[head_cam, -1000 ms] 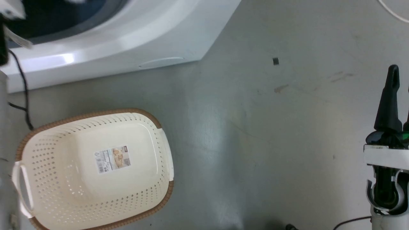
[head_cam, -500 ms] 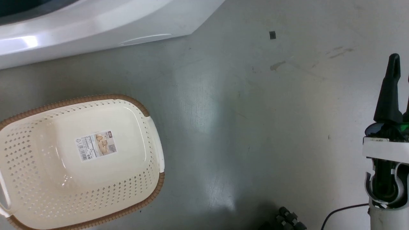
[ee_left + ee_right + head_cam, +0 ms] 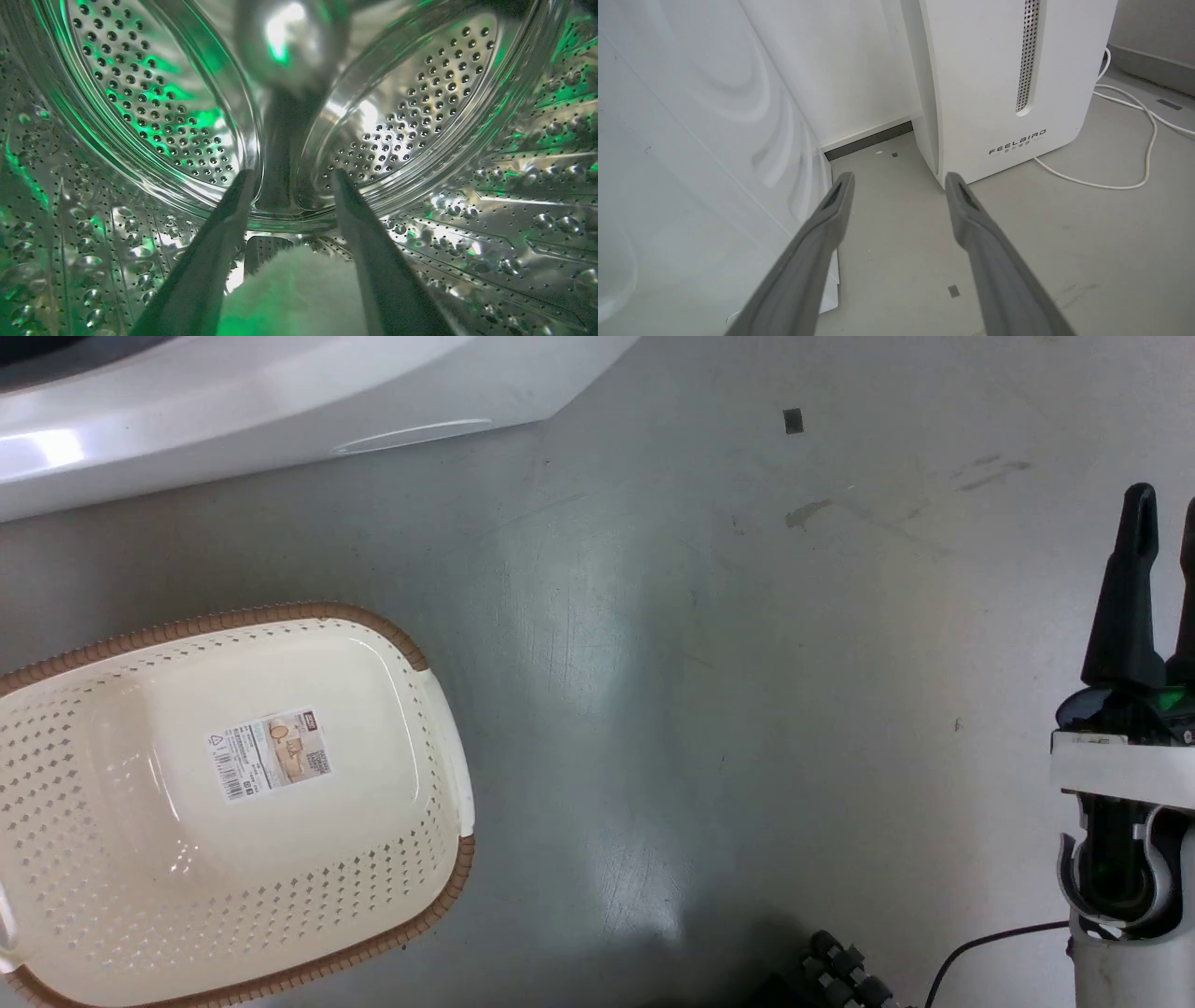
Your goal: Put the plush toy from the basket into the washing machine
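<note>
In the left wrist view my left gripper [image 3: 292, 175] is deep inside the washing machine's shiny perforated steel drum [image 3: 420, 116]. White fluff of the plush toy [image 3: 289, 289] fills the gap between the two fingers near their base and touches both; the rest of the toy is hidden. In the head view the cream basket [image 3: 280, 612] stands on the floor at the lower left with nothing in it but the paper label [image 3: 269, 754] on its bottom. The washing machine's white front [image 3: 233, 420] runs along the top left. My right gripper [image 3: 1165, 504] hovers at the far right, open and holding nothing.
The right wrist view shows the right gripper [image 3: 899, 179] over grey floor, between the washer's white side [image 3: 691, 140] and a white FEELBIRD appliance [image 3: 980, 70] with a white cable [image 3: 1134, 140]. A black ribbed part [image 3: 840, 980] and a dark cable lie at the head view's bottom edge.
The head camera has shifted, so the washer and basket slid up and left in view. The left arm and its black cable have left the head view's left edge.
</note>
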